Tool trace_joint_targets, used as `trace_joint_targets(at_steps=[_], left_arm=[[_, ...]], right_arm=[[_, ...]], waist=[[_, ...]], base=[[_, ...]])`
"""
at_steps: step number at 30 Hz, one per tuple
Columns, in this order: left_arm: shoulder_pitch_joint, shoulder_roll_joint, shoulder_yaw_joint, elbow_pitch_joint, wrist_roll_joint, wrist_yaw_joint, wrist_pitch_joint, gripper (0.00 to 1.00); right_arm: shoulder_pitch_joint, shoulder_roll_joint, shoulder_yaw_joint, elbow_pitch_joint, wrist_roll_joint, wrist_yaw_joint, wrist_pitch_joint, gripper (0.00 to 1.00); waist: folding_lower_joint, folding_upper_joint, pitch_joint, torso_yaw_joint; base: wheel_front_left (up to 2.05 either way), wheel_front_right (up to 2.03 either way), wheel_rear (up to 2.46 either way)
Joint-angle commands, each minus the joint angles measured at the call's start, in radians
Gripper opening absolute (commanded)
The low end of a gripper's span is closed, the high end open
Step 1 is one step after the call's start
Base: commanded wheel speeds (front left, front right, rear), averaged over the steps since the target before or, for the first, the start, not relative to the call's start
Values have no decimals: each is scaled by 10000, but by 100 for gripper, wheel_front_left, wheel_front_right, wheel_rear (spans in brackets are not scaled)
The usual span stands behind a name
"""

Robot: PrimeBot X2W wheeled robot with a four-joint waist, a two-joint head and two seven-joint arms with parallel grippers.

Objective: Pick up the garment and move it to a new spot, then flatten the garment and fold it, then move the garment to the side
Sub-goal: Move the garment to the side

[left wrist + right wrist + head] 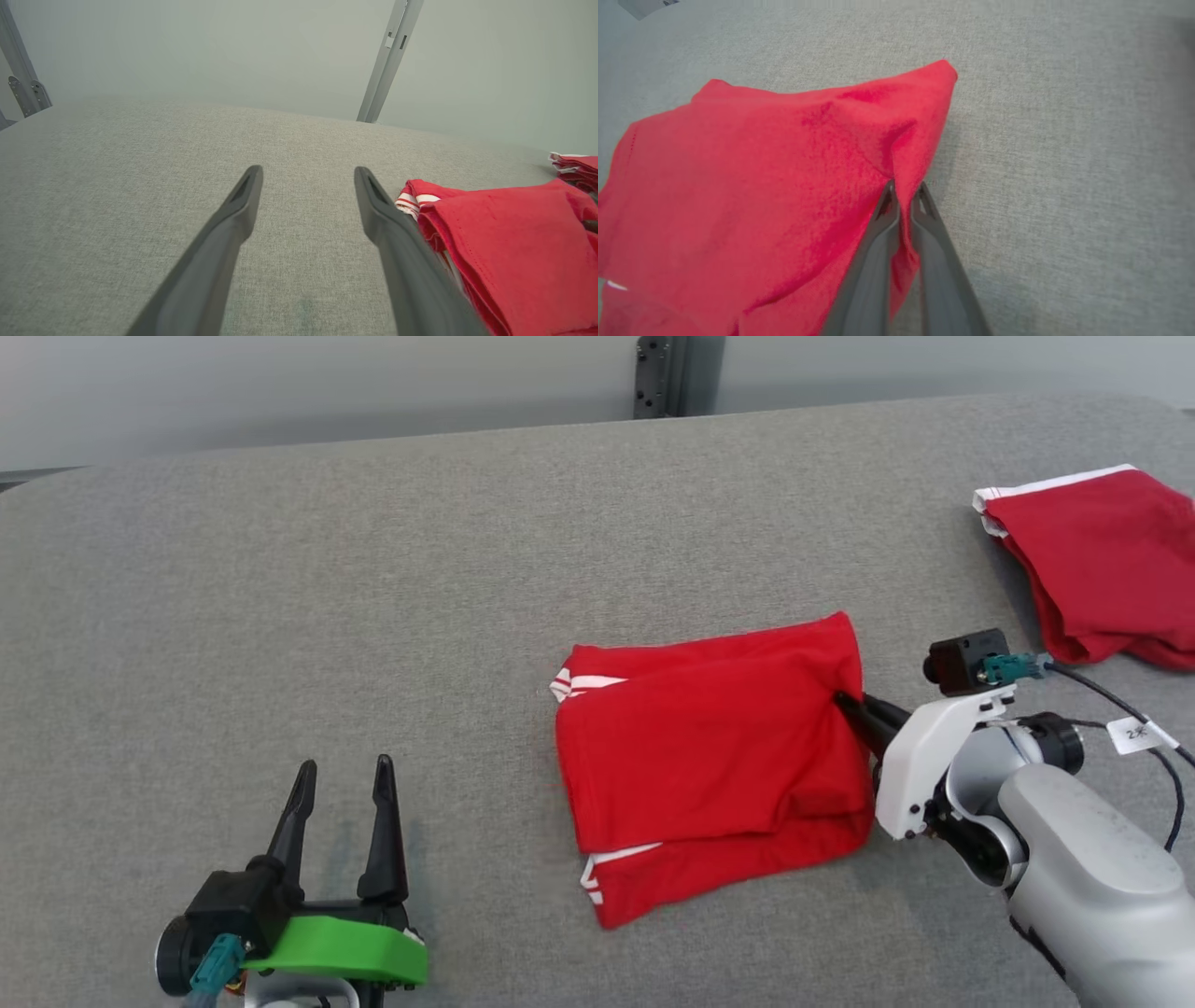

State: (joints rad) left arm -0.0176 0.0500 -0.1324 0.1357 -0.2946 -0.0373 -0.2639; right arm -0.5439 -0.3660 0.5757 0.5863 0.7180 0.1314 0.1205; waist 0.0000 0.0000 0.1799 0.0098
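While the folded red garment (709,775) lies flat on the grey table (373,569), right of centre, the right gripper (845,702) is pinched tight on a fold at its right edge. The left gripper (345,767) stands spread wide and empty, well apart to the left. A second garment (1102,560) lies far right

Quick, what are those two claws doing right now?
Left gripper: open, holding nothing.
Right gripper: closed on the edge of the folded red garment.
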Motion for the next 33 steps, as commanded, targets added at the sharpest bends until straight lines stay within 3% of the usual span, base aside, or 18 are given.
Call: trace_joint_targets(at_steps=[1, 9, 19, 25, 33], left_arm=[[-169, 45, 24, -45, 153, -69, 0, 100], [-493, 180, -2, -126, 410, -257, 0, 100], [-872, 448, -209, -51, 608, -322, 55, 100], [-962, 495, -305, 2, 591, -324, 119, 100], [-1009, 404, -355, 108, 401, -236, 61, 100]], right_arm=[[-171, -187, -16, -48, -55, -13, -134, 0], [-629, -734, -157, -198, -207, -12, -446, 0], [-1001, -451, -365, -174, -374, -12, -917, 0], [-1221, -388, -411, -169, -535, -12, -1087, 0], [-1748, -620, -249, -525, -874, -12, -916, 0]], waist=[[0, 0, 113, -573], [0, 0, 539, -2418], [0, 0, 1034, -4257], [0, 0, 1053, -4425], [0, 0, 874, -3758]], base=[[0, 0, 0], [0, 0, 0], [0, 0, 0], [0, 0, 0], [0, 0, 0]])
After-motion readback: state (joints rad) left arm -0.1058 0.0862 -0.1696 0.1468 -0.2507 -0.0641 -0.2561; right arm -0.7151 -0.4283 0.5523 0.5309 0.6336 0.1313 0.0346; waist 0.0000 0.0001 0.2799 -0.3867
